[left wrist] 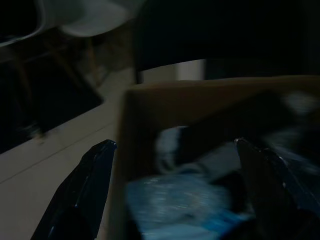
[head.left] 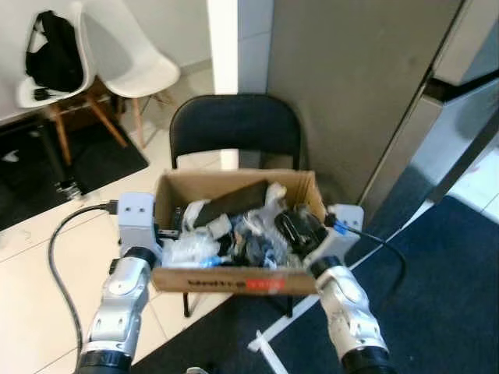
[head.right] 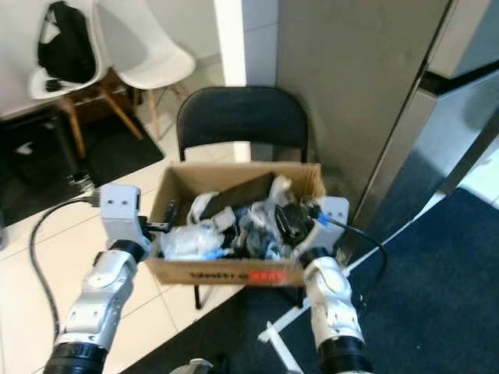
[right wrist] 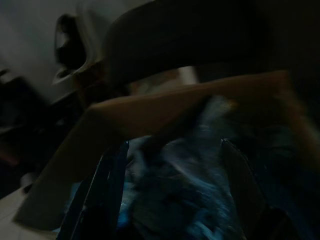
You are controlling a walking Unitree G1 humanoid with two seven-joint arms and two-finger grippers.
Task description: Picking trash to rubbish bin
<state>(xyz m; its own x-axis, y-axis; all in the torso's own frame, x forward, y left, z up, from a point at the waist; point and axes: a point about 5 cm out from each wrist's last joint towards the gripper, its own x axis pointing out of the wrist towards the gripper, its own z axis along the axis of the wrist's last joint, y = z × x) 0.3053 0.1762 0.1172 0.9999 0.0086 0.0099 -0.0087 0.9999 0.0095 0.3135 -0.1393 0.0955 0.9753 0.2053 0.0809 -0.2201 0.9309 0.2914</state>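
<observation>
A brown cardboard box stands on the seat of a black folding chair. It is packed with trash: clear plastic wrappers, white scraps and dark pieces. My left gripper is open at the box's left wall; one finger is outside the cardboard and the other is over the trash inside. My right gripper is open at the box's right side, and its fingers hang over the crumpled plastic. The wrist views are dark and blurred.
Two white chairs stand at the back left, one holding a black bag, beside a dark mat. A grey panel rises right behind the chair. Dark blue carpet lies on the right, and a white strip lies on the floor.
</observation>
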